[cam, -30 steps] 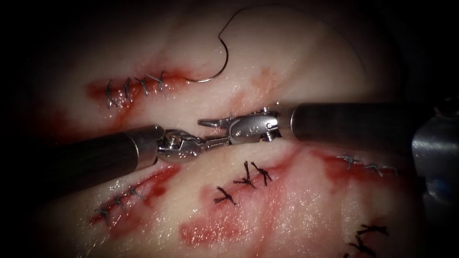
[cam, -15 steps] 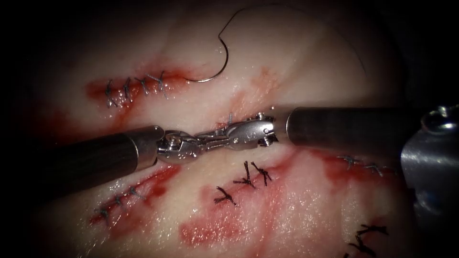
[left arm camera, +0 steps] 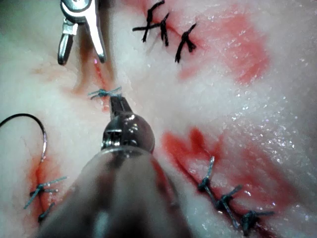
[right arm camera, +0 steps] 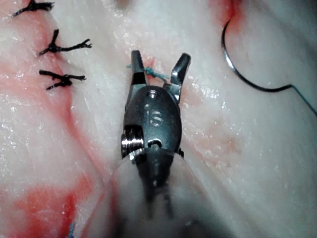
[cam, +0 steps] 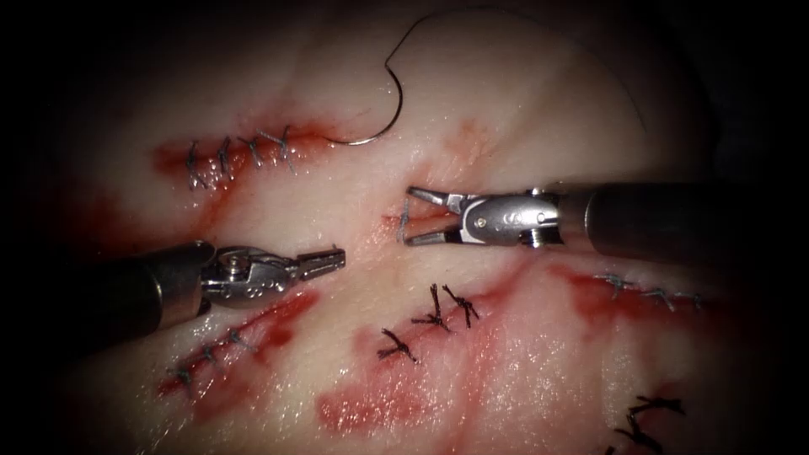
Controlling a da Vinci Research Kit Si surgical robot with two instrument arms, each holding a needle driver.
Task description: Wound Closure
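Observation:
My right tool [cam: 410, 218] stands open around a short blue stitch knot [cam: 403, 222] on the small red cut [cam: 430, 211] at the centre of the tissue [cam: 522, 109], and holds nothing. The right wrist view has the same open jaws [right arm camera: 158, 67] either side of the knot [right arm camera: 151, 73]. Left of the cut, my left tool [cam: 330, 258] is shut on a short scrap of thread; its tip [left arm camera: 116, 104] sits just short of the knot [left arm camera: 104, 92]. The curved needle [cam: 389, 114] lies free on the tissue behind, its thread [cam: 506, 17] arcing away to the right. The needle [left arm camera: 43, 141] [right arm camera: 233, 64] is held by neither tool.
Stitched cuts lie at the upper left [cam: 236, 152], lower left [cam: 211, 350] and right [cam: 649, 291]. Black stitches [cam: 434, 316] sit in front of the central cut, with more at the bottom right [cam: 649, 417]. Red fluid [cam: 371, 409] smears the near tissue.
The two tools met tip to tip at the central cut; now they have parted. The left drew back to the left, the right drew back to the right and opened its jaws.

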